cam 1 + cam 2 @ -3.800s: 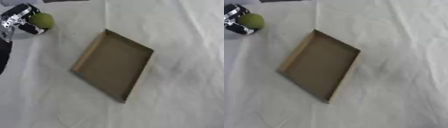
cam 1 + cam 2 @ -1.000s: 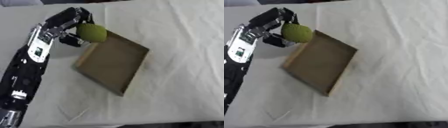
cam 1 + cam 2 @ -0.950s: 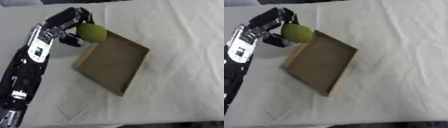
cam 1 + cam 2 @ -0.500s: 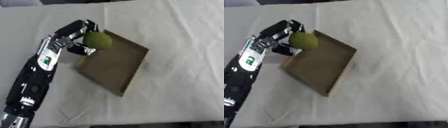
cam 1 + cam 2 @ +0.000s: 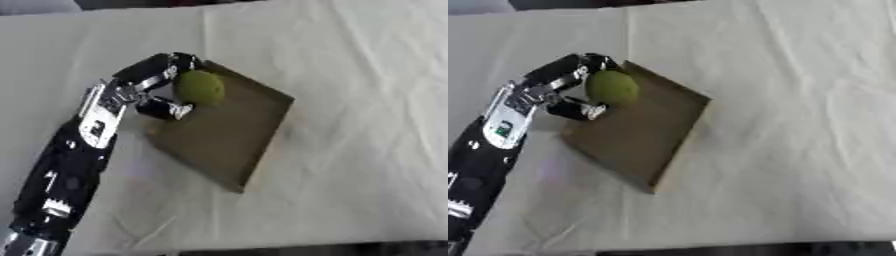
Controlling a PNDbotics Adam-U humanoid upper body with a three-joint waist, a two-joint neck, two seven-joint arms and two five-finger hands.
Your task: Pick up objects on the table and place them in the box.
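Over the far-left corner of the box I have my left hand, its fingers and thumb curled round a green ball. From my view the ball sits above the box's upper left part, just inside its rim. I see the shallow brown box lying askew on the white tablecloth, with my left arm reaching in from the lower left.
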